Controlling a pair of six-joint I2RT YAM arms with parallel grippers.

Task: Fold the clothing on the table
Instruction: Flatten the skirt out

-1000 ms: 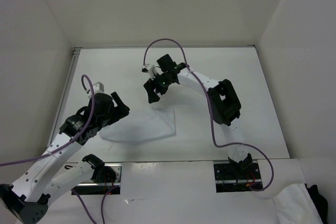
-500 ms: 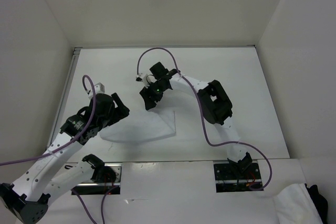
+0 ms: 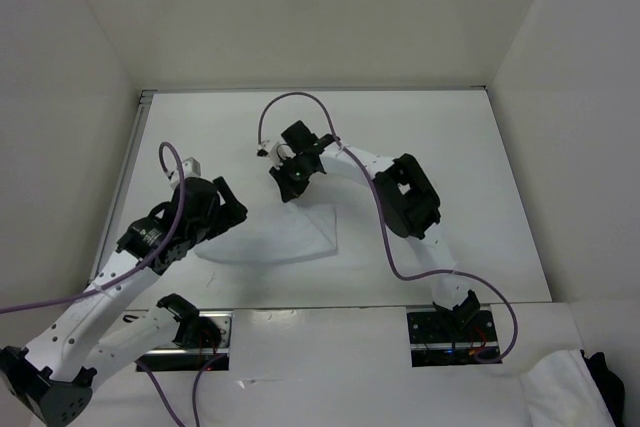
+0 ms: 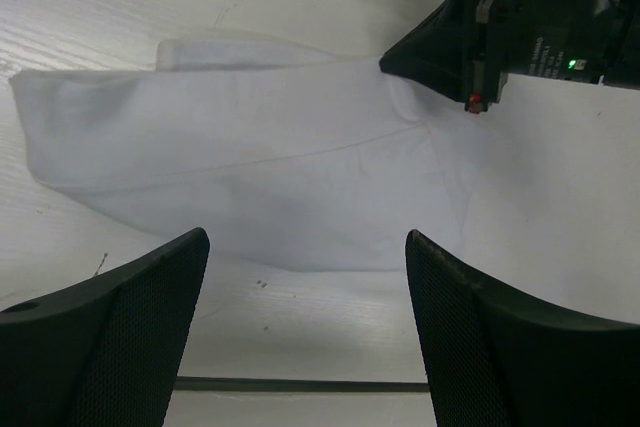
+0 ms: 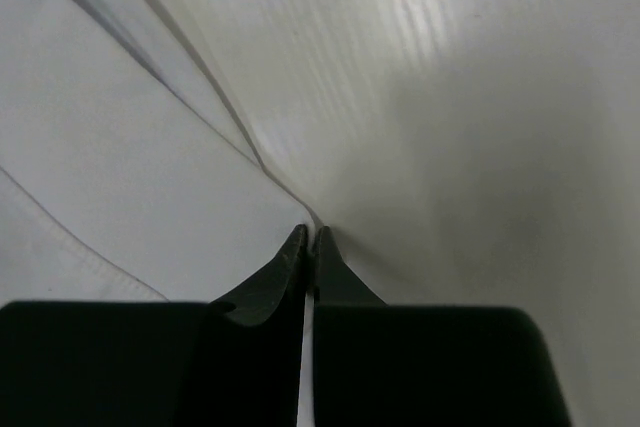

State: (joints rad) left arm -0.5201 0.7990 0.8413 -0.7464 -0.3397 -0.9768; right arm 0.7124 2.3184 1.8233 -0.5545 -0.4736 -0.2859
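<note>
- The clothing [image 3: 272, 243] lies spread flat and wrinkled on the table [image 3: 450, 147], close to the near edge and left of the middle.
- The right gripper [image 5: 311, 235] is at the garment's far right corner, its jaws pinched tight together on the cloth's edge.
- The left gripper [image 3: 232, 203] hovers by the garment's left end with its jaws spread wide and nothing between them.
- The two grippers are well apart, with the cloth between them.

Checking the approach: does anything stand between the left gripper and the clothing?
Nothing visible. The open left gripper faces the clothing over bare table; the right gripper pinches its far corner, off to one side.
</note>
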